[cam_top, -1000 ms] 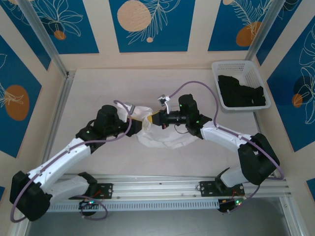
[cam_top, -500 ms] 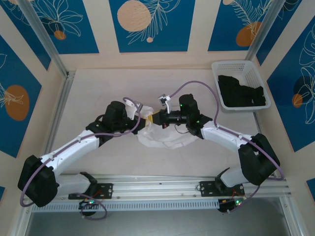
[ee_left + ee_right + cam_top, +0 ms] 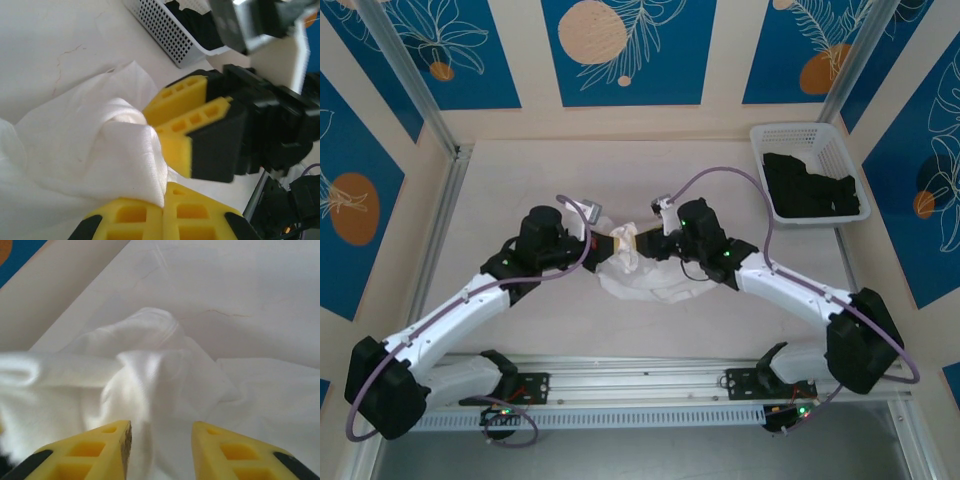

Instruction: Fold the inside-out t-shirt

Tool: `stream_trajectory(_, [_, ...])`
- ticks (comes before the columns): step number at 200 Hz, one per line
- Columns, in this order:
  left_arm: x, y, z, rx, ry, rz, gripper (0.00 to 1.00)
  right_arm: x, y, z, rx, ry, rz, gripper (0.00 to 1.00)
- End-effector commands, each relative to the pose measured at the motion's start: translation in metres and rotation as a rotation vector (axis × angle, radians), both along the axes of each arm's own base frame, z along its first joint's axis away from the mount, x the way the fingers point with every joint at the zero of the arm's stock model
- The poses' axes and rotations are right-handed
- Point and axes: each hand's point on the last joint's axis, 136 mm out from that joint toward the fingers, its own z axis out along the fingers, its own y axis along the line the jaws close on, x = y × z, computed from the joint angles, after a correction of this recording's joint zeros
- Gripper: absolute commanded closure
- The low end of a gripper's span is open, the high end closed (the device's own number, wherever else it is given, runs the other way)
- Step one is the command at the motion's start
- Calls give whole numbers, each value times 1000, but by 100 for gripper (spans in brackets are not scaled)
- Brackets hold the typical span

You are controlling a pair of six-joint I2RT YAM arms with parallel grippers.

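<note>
The white inside-out t-shirt (image 3: 658,280) lies crumpled at mid-table, with one part lifted between the two grippers. My left gripper (image 3: 606,240) is shut on a fold of the t-shirt (image 3: 100,135); in the left wrist view its yellow fingers (image 3: 125,217) meet on the cloth at the bottom edge. My right gripper (image 3: 632,241) faces it from the right, almost touching. In the right wrist view the right gripper (image 3: 161,436) stands open, a raised ridge of the t-shirt (image 3: 165,370) between its fingers. Its yellow fingers (image 3: 192,117) also appear just above the left gripper (image 3: 164,207).
A white slotted basket (image 3: 808,133) holding a black garment (image 3: 812,186) stands at the back right; its wall (image 3: 160,25) appears in the left wrist view. Metal frame posts rise at the back corners. The pale table (image 3: 520,180) runs left of the shirt.
The left gripper reached right to the lifted cloth, then drew back slightly left with it. The right arm shifted right and turned at the wrist.
</note>
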Motion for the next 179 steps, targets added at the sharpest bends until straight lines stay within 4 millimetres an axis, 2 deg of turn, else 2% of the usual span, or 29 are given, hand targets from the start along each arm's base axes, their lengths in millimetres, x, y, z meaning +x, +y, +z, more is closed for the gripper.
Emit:
stream_trajectory(1, [1, 2, 5, -37, 2, 13, 100, -13, -3, 12, -28, -147, 31, 59])
stream_trajectory(48, [1, 3, 4, -45, 11, 14, 100, -43, 18, 16, -8, -265, 188, 55])
stream_trajectory(111, [-5, 5, 5, -52, 9, 6, 100, -35, 35, 21, -6, -319, 240, 58])
stream_trajectory(135, [-5, 5, 4, -51, 9, 7, 100, -35, 40, 24, 2, -326, 262, 67])
stream_trajectory(179, [-3, 10, -3, -30, 12, 31, 100, -45, 43, 35, 42, -346, 309, 93])
